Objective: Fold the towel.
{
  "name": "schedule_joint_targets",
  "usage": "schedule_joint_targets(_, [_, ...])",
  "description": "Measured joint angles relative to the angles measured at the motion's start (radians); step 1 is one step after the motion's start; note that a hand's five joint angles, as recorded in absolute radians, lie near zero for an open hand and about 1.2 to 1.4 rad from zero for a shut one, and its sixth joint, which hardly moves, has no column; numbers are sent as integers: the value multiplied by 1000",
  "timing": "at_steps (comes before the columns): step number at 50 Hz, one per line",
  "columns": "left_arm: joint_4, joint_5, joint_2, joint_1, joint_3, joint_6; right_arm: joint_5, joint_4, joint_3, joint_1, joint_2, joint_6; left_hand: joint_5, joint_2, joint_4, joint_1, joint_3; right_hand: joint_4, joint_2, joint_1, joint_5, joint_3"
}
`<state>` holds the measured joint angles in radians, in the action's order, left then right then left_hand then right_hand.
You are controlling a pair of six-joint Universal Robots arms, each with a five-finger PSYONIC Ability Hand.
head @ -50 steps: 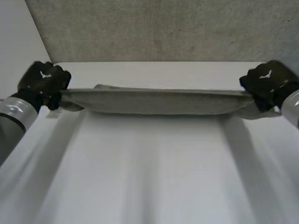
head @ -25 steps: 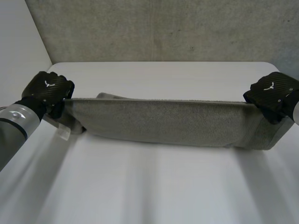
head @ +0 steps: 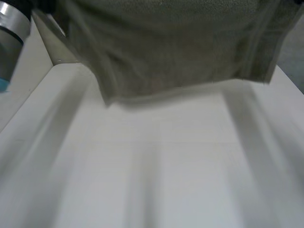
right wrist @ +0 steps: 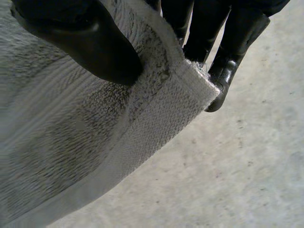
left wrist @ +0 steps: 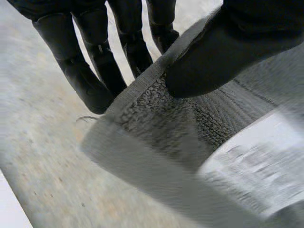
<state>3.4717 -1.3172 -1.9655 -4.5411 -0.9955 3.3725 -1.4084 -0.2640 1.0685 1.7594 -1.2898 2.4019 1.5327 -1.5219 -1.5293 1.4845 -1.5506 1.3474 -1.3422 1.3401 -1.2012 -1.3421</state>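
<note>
A grey towel (head: 171, 47) hangs in the air above the white table (head: 156, 161), stretched wide, its lower edge clear of the tabletop. In the left wrist view my left hand (left wrist: 213, 52) pinches a corner of the towel (left wrist: 161, 118) between its thumb and fingers (left wrist: 80, 71); a white label (left wrist: 251, 161) shows on the cloth by that corner. In the right wrist view my right hand (right wrist: 85, 42) pinches the other top corner of the towel (right wrist: 95, 137) between its thumb and fingers (right wrist: 228, 52). My left arm (head: 12, 28) rises at the table's left side.
A grey wall (head: 47, 42) stands behind the table's far edge. The white tabletop stretches bare below the hanging towel toward me.
Both hands have lifted the towel from low over the table's far part to high up near the camera; it now hangs unfolded and both hands have left the head view.
</note>
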Motion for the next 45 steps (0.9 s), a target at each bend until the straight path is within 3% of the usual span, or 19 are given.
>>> schedule_joint_targets(5, [11,13,36,-25,-55,-64,25,221,18,-5,3,0,0,0,0,0,0,0,0,0,0,0])
schedule_joint_targets(11, [5,69,44,-44,-245,14,50,412,133,-14,13,-27,0,0,0,0,-1,0,0,0,0,0])
schedule_joint_targets(20, [1,185,53,-102,-609,269,103,429,427,-19,-13,-97,0,0,0,0,-2,0,0,0,0,0])
schedule_joint_targets(27, [-13,222,115,-163,-783,358,143,427,557,-29,-101,-119,0,0,0,0,-2,0,0,0,0,-2])
schedule_joint_targets(34, [-84,240,275,-207,-858,357,144,471,576,-73,-245,-124,0,0,0,0,-2,0,0,0,0,-2])
schedule_joint_targets(45, [-210,313,509,-251,-899,262,200,696,524,-161,-395,-195,0,0,0,0,-2,0,0,0,0,-3])
